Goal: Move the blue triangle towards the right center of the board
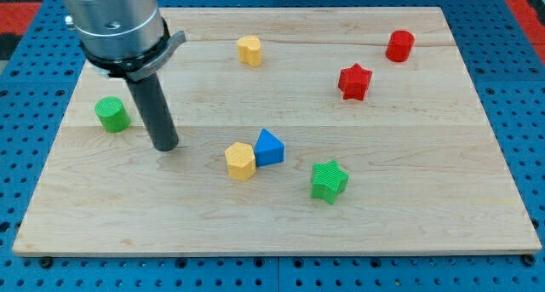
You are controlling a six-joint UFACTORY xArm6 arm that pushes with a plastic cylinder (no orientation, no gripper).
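The blue triangle [268, 147] lies a little below the middle of the wooden board [409, 215]. A yellow hexagon block [240, 161] touches its left side. My tip [165, 145] rests on the board well to the left of the blue triangle, about level with it, and apart from every block. The dark rod rises from the tip to the arm's grey end at the view's top left.
A green cylinder [111, 115] sits left of my tip near the board's left edge. A green star [329, 180] lies right of and below the triangle. A red star [354, 81], a red cylinder [399, 46] and a yellow block [249, 50] lie toward the top.
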